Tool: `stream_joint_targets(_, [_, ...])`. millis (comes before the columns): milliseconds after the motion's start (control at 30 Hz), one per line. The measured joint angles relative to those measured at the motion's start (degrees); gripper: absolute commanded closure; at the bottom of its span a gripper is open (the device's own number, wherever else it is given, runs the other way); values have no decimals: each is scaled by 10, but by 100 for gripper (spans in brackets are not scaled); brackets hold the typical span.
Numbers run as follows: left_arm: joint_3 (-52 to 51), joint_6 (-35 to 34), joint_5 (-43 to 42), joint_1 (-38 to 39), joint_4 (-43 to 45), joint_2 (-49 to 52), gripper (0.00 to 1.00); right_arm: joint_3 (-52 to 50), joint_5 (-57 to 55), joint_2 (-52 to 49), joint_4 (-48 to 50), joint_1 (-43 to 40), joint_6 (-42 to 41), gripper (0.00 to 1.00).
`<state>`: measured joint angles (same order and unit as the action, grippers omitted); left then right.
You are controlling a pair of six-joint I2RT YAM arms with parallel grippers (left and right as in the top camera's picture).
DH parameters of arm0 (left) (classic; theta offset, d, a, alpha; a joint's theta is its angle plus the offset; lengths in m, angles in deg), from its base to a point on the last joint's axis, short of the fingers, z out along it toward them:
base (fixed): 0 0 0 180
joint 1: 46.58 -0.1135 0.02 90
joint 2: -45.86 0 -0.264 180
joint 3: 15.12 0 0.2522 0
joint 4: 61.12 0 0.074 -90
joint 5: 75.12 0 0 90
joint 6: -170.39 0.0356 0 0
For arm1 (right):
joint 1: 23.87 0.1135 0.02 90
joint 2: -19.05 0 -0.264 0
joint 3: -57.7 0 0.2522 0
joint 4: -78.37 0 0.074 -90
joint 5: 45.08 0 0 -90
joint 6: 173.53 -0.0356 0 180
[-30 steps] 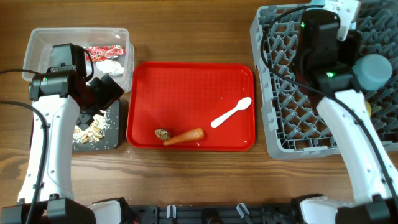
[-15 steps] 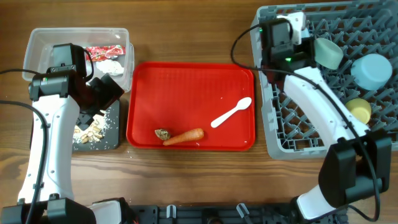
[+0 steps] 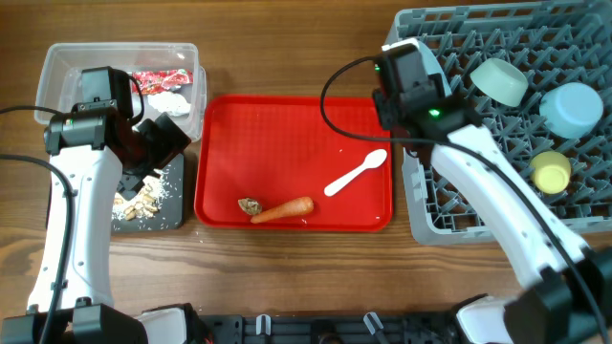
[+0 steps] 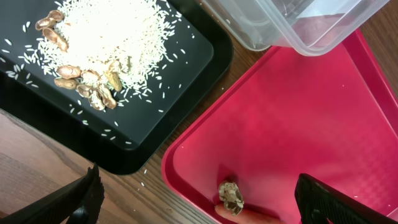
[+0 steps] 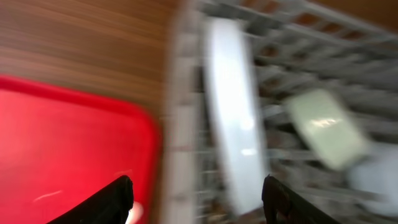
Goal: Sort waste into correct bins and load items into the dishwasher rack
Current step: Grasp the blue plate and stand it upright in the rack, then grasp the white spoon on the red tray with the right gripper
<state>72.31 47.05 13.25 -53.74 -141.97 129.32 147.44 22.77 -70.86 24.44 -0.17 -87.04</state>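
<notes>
On the red tray (image 3: 287, 143) lie a white spoon (image 3: 356, 173), an orange carrot (image 3: 284, 209) and a small brown scrap (image 3: 250, 205). My left gripper (image 4: 199, 208) hangs open and empty above the gap between the black tray and the red tray's left rim. My right gripper (image 5: 199, 199) is open and empty over the left edge of the grey dishwasher rack (image 3: 430, 205); its view is blurred, with a pale plate (image 5: 233, 143) standing upright just ahead. A pale green bowl, a light blue bowl (image 3: 499, 81) (image 3: 572, 108) and a yellow cup (image 3: 551, 172) sit in the rack.
The clear tub (image 3: 57, 76) at the back left holds a red wrapper (image 3: 161, 77) and white tissue (image 3: 167, 99). In front of it, the black tray (image 3: 174, 218) carries rice and brown scraps (image 3: 139, 201). My left arm reaches over both bins.
My right arm has swung left from the rack's back to its left edge, and its jaws have opened. The left arm has stayed still.
</notes>
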Motion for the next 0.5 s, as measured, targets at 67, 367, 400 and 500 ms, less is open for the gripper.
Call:
stream_joint_targets(67, [0, 0, 0, 0, 0, 0, 0, 0, 98, 30, -14, 0, -43, 33])
stream_joint_targets(367, [0, 0, 0, 0, 0, 0, 0, 0, 236, -26, -125, 21, -334, 24])
stream_joint_targets(400, [0, 0, 0, 0, 0, 0, 0, 0, 237, -47, -125, 24, -355, 22])
stream_joint_targets(500, [-1, 0, 0, 0, 0, 0, 0, 0, 240, -106, -126, 37, -400, 21])
